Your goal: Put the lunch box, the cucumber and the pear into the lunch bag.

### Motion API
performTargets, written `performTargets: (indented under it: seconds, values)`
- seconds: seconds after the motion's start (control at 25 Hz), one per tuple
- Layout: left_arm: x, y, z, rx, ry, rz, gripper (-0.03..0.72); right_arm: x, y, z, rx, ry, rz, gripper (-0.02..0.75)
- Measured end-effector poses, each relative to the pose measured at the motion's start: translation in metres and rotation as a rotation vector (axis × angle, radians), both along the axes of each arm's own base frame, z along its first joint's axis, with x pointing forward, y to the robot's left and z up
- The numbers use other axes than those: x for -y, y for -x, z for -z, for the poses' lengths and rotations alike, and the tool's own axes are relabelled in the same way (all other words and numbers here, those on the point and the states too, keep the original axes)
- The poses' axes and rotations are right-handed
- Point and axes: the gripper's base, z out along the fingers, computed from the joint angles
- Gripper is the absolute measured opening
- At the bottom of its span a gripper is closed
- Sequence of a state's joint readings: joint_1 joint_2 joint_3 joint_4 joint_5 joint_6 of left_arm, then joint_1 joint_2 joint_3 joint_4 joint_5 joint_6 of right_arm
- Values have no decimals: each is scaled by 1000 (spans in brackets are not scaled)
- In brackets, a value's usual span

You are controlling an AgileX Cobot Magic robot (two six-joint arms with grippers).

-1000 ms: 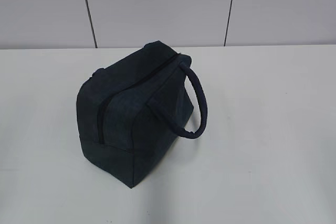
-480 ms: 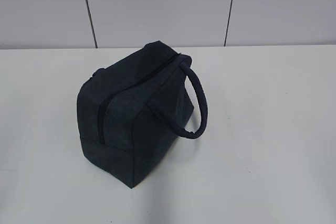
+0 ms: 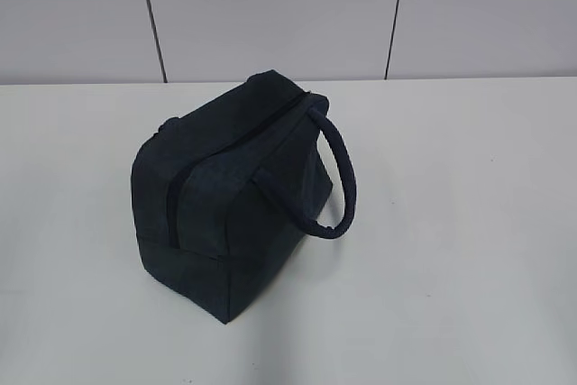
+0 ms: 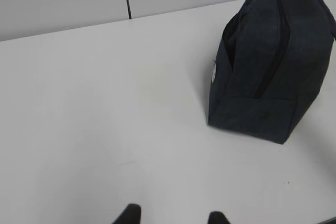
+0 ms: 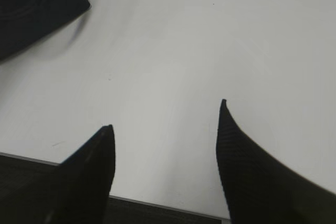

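Observation:
The dark navy lunch bag (image 3: 234,205) stands on the white table left of centre, its top zipper closed and its padded loop handle (image 3: 341,178) hanging over the right side. It also shows in the left wrist view (image 4: 268,72) at the upper right, and one corner of it shows in the right wrist view (image 5: 37,3). My left gripper (image 4: 173,217) is open and empty over bare table, well short of the bag. My right gripper (image 5: 165,114) is open and empty near the table's front edge. The lunch box, the cucumber and the pear are out of view. Neither gripper shows in the exterior view.
The white table (image 3: 469,223) runs back to a grey panelled wall (image 3: 270,15). The table's front edge (image 5: 157,203) shows between the right gripper's fingers.

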State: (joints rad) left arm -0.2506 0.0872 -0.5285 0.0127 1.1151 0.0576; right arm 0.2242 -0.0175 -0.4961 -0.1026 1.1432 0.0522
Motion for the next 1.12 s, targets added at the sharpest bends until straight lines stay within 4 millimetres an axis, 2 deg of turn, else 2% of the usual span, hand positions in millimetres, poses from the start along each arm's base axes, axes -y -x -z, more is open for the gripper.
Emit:
performTargets:
  seconds: [0.36,0.56,0.68,1.12]
  values:
    - [0,0,0,1,0,-13,241,0,0,0,0,0,0,479]
    - [-2,14,1,86,15,-133,241,0,1,0,-1,0,59,479]
    - [-2,16,0,101,14,-188,241,-1,1,0,-1,-1,110,479]
    - [-2,16,0,100,14,-197,241,-1,2,0,-1,-1,168,479]
